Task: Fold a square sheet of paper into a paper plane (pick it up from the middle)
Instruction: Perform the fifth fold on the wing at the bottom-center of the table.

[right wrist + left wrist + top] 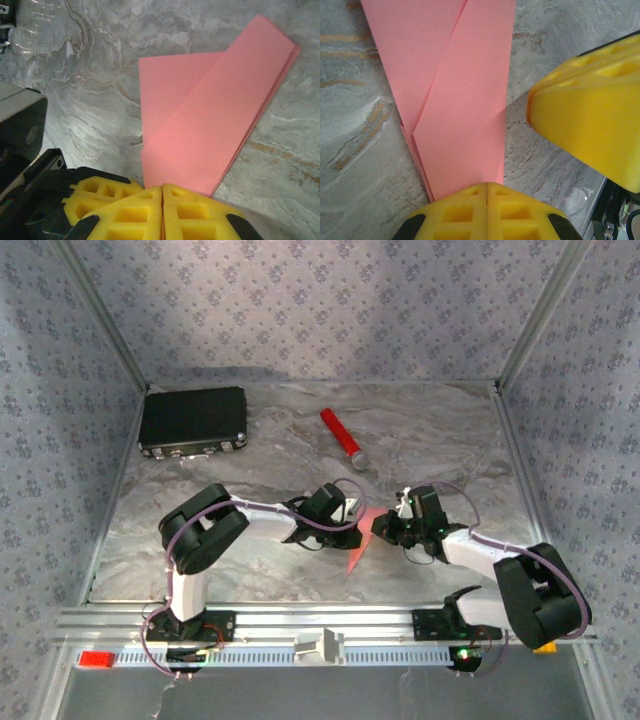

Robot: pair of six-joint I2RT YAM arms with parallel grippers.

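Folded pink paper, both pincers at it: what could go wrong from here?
1. The left pincer is shut and the right pincer is still closing, tips at the edges of the folded paper. A sideways drag could slide its loose layers and skew the crease.
2. The two pincers sit very close together over the marbled table, so a small move might knock one into the other.

marbled table [450,440] | black case [193,420] | red cylinder [340,437] | pink paper [358,550]

The pink paper [465,100] is running off the left wrist view at 12 o'clock, its near end hiding under the left gripper [486,192] at 6 o'clock. The right gripper [162,195] is covering another corner
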